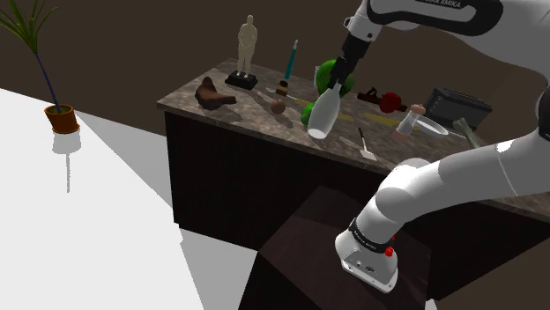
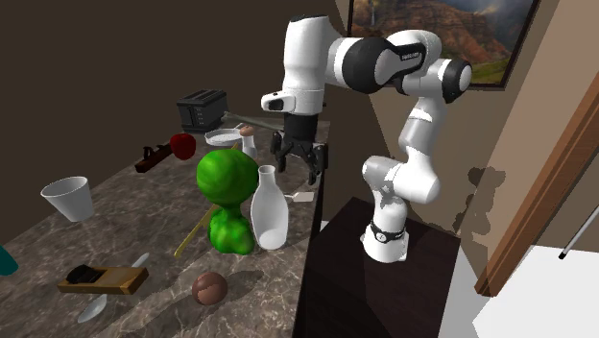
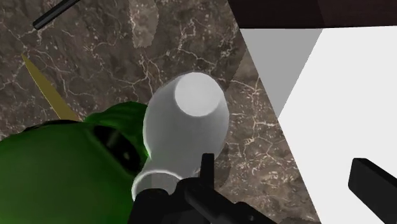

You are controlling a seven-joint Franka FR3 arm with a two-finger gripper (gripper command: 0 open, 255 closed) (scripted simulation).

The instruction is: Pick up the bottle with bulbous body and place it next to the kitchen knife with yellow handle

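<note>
The white bottle (image 1: 322, 113) (image 2: 268, 211) with a bulbous body stands upright near the counter's front edge, touching a green two-lobed figure (image 2: 227, 182). My gripper (image 2: 299, 158) (image 1: 338, 79) hangs just above the bottle's mouth, a little toward the counter's edge, open and holding nothing. The wrist view looks down on the bottle (image 3: 184, 121) beside the gripper (image 3: 289, 191), not between the fingers. The knife's thin yellow handle (image 2: 192, 235) (image 3: 46, 86) lies on the counter on the far side of the green figure (image 3: 63, 172).
On the dark marble counter (image 2: 278, 298) are a toaster (image 2: 202, 108), a red apple (image 2: 182, 144), a white cup (image 2: 69, 199), a brown ball (image 2: 208, 286), a statuette (image 1: 246, 51) and a shoe (image 1: 213, 94). The dark stand (image 1: 335, 247) sits in front of the counter.
</note>
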